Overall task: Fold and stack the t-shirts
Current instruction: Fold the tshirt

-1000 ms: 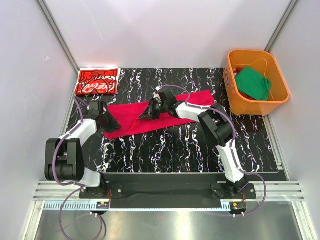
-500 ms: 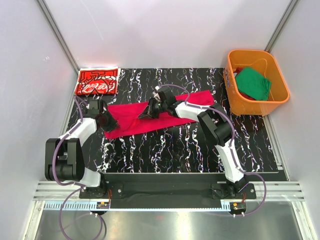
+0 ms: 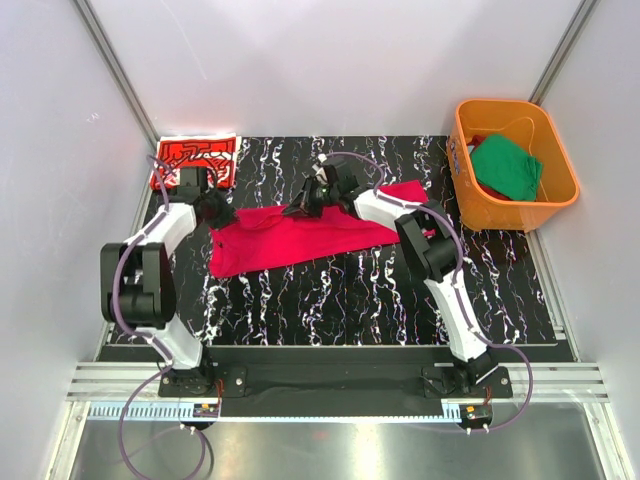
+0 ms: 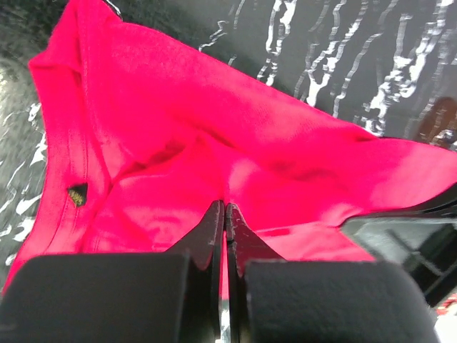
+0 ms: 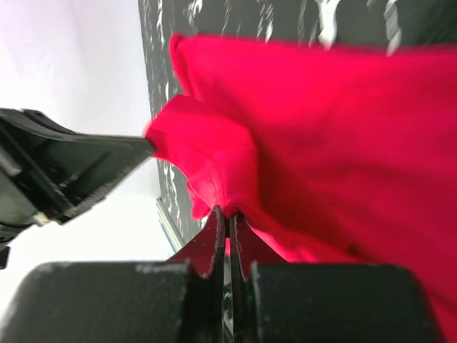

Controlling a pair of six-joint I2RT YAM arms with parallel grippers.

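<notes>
Now that my left tool (image 3: 213, 208) joins my right tool (image 3: 305, 205) in pinching the crimson t-shirt (image 3: 290, 238) near the printed t-shirt (image 3: 195, 163), folding can start.

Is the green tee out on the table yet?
No, the green tee lies bunched inside the orange tub at the far right of the top view.

Top looks down — wrist views hug crimson t-shirt (image 4: 285, 164).
</notes>
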